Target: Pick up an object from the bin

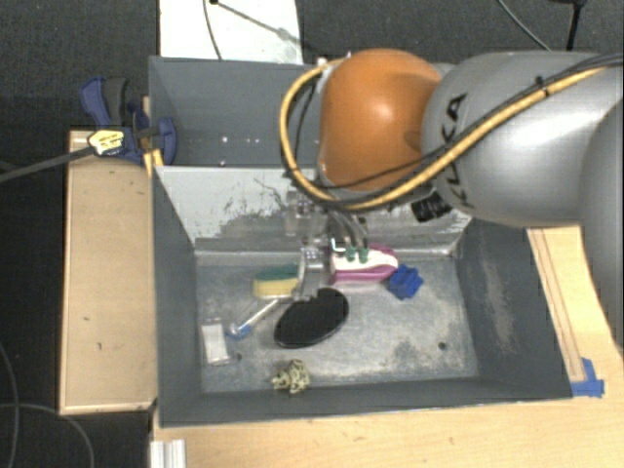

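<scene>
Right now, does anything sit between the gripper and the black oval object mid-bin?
Nothing visible does. The gripper is at the black oval object's upper edge; a yellow block and pink-white item flank it.

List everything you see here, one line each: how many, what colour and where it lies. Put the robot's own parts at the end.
bin: one, grey metal, centre of view
oval pad: one, black, mid-floor, just below the gripper
sponge: one, yellow-green, left of the gripper
flat item: one, magenta and white, right of the gripper
small piece: one, blue, right of the flat item
stick: one, white with a blue tip, left of the oval pad
block: one, whitish, front left
crumpled scrap: one, olive-tan, front edge
gripper: one, grey, low over the floor's middle
arm: one, silver with an orange cover, from the right
</scene>
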Tool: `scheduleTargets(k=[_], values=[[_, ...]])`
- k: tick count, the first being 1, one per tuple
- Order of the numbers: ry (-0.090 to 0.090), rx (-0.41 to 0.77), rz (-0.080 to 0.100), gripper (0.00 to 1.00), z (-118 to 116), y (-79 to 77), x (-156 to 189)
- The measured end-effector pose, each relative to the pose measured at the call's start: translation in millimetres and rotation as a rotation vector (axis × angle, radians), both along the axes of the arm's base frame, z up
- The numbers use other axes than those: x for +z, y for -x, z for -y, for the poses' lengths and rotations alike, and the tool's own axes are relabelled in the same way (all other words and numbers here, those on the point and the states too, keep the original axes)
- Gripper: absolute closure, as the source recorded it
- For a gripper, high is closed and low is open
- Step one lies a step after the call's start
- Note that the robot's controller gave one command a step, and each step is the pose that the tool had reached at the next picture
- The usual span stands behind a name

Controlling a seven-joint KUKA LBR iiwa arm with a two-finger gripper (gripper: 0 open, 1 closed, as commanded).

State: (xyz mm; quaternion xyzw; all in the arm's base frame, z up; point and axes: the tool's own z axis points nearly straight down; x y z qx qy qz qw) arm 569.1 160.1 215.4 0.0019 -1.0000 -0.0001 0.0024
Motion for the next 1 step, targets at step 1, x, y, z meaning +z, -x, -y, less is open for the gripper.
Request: scheduleTargets(k=[1], values=[[-0.005, 0.364, 0.014, 0.00, 63.0, 29.7, -139.2]])
